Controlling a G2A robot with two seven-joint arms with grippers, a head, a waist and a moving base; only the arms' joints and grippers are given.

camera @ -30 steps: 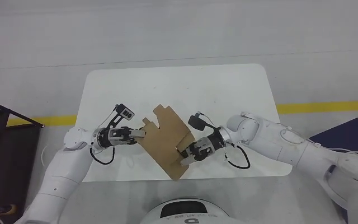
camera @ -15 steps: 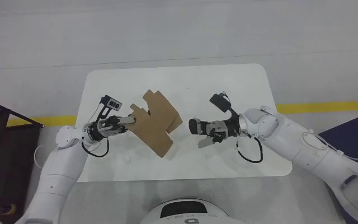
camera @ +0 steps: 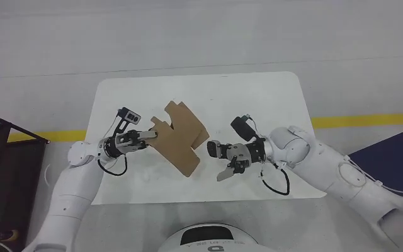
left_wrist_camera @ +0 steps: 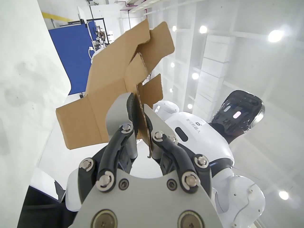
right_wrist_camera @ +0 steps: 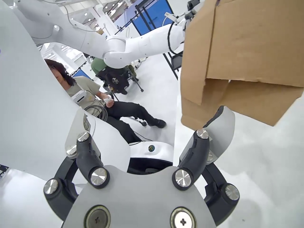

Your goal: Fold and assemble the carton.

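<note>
The brown carton (camera: 181, 140) is a partly folded cardboard blank held above the middle of the white table (camera: 264, 101). My left gripper (camera: 153, 133) is shut on a flap at its left edge; in the left wrist view the fingers (left_wrist_camera: 129, 110) pinch the corrugated edge of the carton (left_wrist_camera: 111, 72). My right gripper (camera: 218, 160) stands open just right of the carton's lower corner, holding nothing. In the right wrist view one finger (right_wrist_camera: 222, 122) sits close under the carton (right_wrist_camera: 244, 48) corner, apart from it.
The table's far half and right side lie bare. A black frame (camera: 16, 164) stands on the floor at the left, beside a yellow floor line (camera: 359, 120).
The right gripper let go of the carton a second ago, drew off right, and has now come back toward its lower corner. The left gripper carried the carton left, then slightly right.
</note>
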